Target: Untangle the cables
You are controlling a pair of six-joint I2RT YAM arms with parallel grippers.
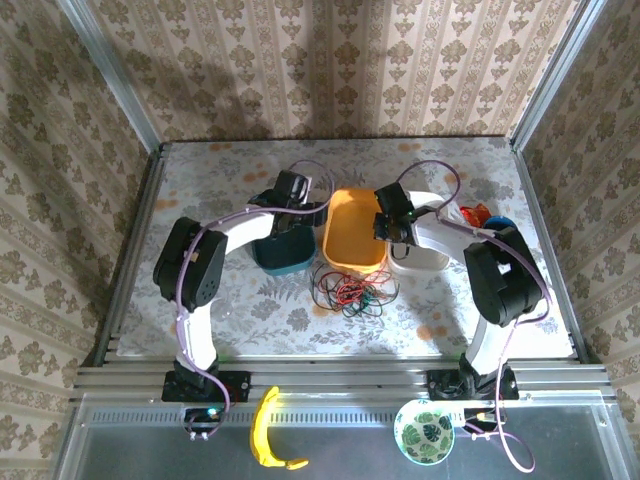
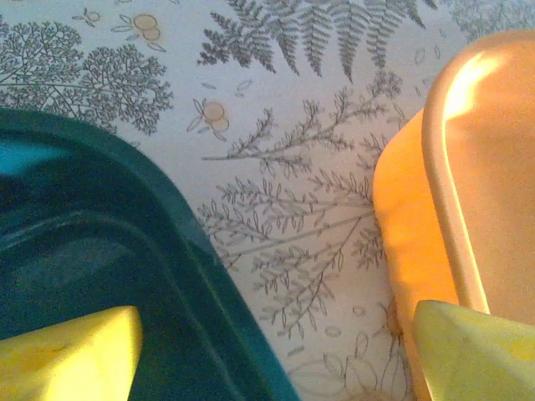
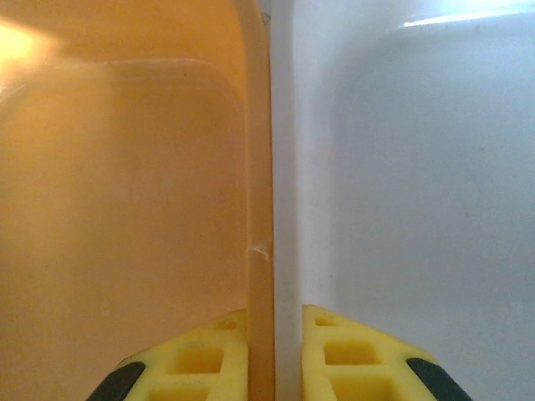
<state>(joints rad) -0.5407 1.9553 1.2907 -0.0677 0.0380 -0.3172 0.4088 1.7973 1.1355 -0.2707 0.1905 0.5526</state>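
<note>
The cables (image 1: pixel 350 290), a tangle of thin red, black and green loops, lie on the table in front of the orange bin (image 1: pixel 352 232). My left gripper (image 1: pixel 308 208) hangs open over the gap between the teal bin (image 1: pixel 283 250) and the orange bin. In the left wrist view the left gripper (image 2: pixel 274 311) holds nothing, with the teal bin (image 2: pixel 84 251) to its left and the orange bin (image 2: pixel 468 209) to its right. My right gripper (image 1: pixel 388 228) is shut where the orange bin meets the white bin (image 1: pixel 420 255). Up close the right gripper (image 3: pixel 274 322) pinches the orange wall (image 3: pixel 259 209) and the white wall (image 3: pixel 288 209) together.
A red and blue object (image 1: pixel 482 213) lies to the right of the white bin. A yellow banana-shaped item (image 1: pixel 268 435) and a green patterned bowl (image 1: pixel 424 432) sit on the shelf below the arm bases. Wallpapered walls enclose the table on three sides.
</note>
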